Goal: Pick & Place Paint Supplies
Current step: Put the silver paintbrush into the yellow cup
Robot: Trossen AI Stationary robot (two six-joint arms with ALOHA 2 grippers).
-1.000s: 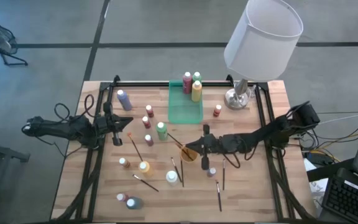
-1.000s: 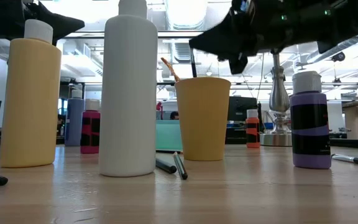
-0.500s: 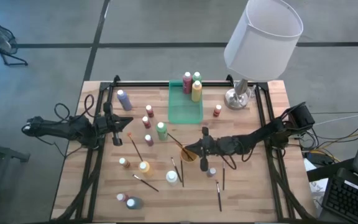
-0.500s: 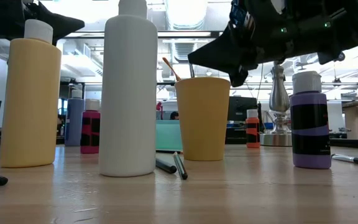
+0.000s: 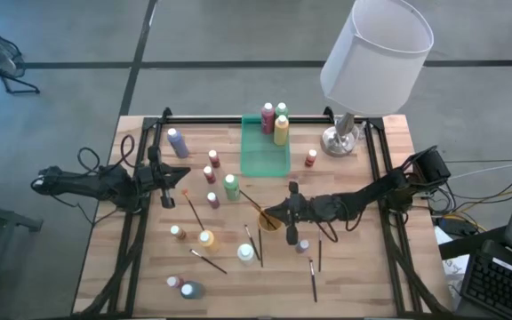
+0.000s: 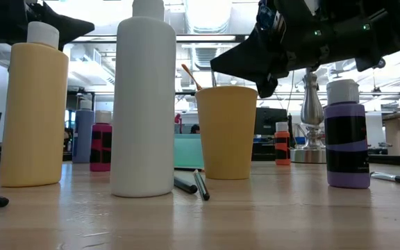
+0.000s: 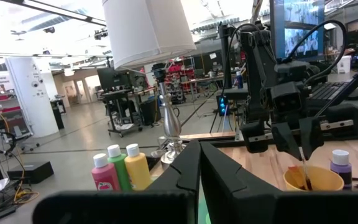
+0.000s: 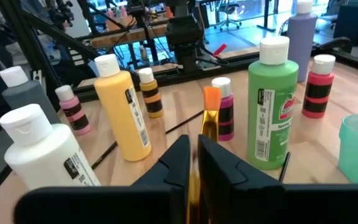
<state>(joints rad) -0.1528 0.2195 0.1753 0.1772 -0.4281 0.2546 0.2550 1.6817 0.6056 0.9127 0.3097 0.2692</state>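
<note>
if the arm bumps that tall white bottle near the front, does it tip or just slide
The white bottle is tall and narrow on a small base, so a knock near its cap would probably tip it. Its rounded body would then likely roll on the smooth wooden table. A low push might just slide it.

Little lettering can be made out for certain. The green plastic paint bottle with a white cap (image 8: 271, 106) wears a pale label with a red banner, its words too small to read. The yellow bottle (image 8: 123, 116) and the white bottle (image 8: 50, 160) carry black barcode patches, digits illegible. A wall sign by the white pillar reads (image 7: 0, 79) "General Equipment"
</note>
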